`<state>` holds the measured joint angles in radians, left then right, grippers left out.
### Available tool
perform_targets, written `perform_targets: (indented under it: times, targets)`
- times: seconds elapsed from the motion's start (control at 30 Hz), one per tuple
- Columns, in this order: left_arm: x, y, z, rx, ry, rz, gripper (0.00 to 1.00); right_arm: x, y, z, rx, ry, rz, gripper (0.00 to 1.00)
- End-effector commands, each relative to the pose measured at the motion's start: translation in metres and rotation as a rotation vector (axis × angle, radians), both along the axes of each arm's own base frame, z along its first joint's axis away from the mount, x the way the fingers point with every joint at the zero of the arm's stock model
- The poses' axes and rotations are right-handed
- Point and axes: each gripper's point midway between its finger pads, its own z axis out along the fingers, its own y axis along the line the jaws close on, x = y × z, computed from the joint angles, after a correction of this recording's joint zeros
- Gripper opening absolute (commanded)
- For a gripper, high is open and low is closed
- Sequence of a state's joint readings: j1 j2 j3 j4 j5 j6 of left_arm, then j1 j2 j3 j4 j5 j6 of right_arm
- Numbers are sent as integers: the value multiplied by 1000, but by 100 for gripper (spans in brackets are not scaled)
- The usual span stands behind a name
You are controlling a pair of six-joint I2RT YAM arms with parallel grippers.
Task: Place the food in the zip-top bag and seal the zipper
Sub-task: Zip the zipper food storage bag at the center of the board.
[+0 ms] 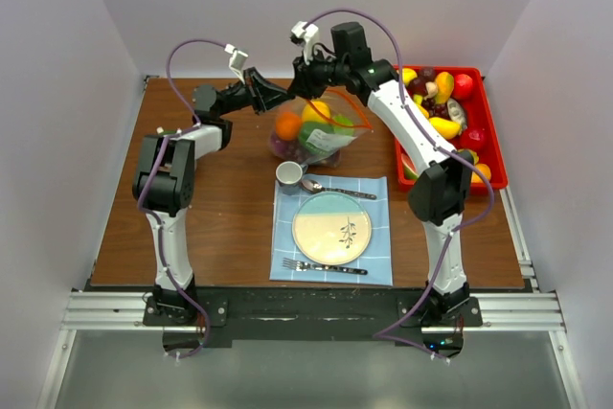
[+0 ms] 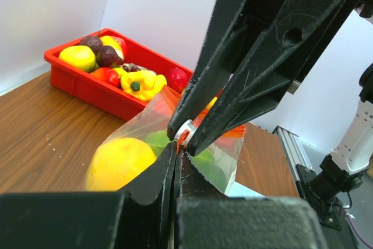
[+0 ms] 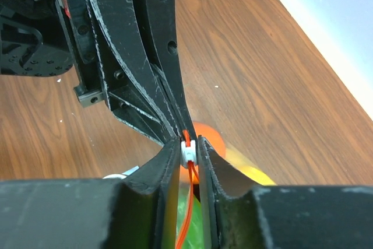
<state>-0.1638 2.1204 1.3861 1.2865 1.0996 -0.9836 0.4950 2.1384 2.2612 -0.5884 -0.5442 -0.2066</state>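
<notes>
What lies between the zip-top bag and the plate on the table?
In the top external view, a grey cup and a spoon lie there.

- I can read no text, label, brand or number in any of my three views.
- The plate (image 1: 316, 222) bears only a small dark sprig mark, not lettering.

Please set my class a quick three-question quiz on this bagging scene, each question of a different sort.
1. True or false: the bag already holds food.
2. The left gripper and right gripper both pinch: A the cup, B the zipper, C the spoon.
3. Fill in: more food sits in the red ____ at the table's right.

Key: 1 true; 2 B; 3 tray.
</notes>
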Motion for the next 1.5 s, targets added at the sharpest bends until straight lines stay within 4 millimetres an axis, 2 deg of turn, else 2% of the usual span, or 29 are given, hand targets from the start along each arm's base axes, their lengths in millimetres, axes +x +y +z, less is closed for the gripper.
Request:
perform_targets:
  times: [0.0,0.2,0.23,0.33,0.53,0.7,0.77,0.8,0.87,0.93,0.97,1.13,1.17,1.33,1.47]
  targets:
    - [-53,11,90,-122,-693,24,0,6,-15,5,-11,-23,-55,15]
    - [-43,16,90,-132,-678,96,0,3,-26,1,-29,-16,-111,11]
    - [-44,16,92,-131,-683,101,0,3,-31,8,-26,-31,-125,11]
    - [-41,17,93,-127,-682,122,0,2,-36,6,-42,-32,-152,9]
    - [-23,26,99,-134,-653,265,0,0,-54,2,-95,-29,-226,8]
    - [-3,41,100,-148,-603,428,0,-5,-70,4,-132,-29,-290,5]
    - [5,48,101,-153,-581,497,0,-9,-76,-1,-149,-16,-308,4]
    - [9,51,100,-156,-569,522,0,-12,-79,3,-148,-23,-318,4]
    - [17,59,99,-162,-541,587,0,-14,-87,-3,-168,-15,-348,4]
    - [24,66,100,-170,-526,645,0,-17,-94,1,-171,-21,-375,4]
    - [27,68,97,-167,-506,664,0,-20,-96,-5,-176,-5,-380,4]
    - [42,86,97,-177,-449,787,0,-33,-108,-1,-168,1,-413,3]
    - [46,88,93,-169,-428,806,0,-35,-111,-7,-179,12,-427,3]
    - [59,107,88,-154,-380,933,0,-44,-126,-9,-192,15,-475,3]
    - [67,114,81,-134,-341,975,0,-51,-141,-11,-194,24,-514,2]
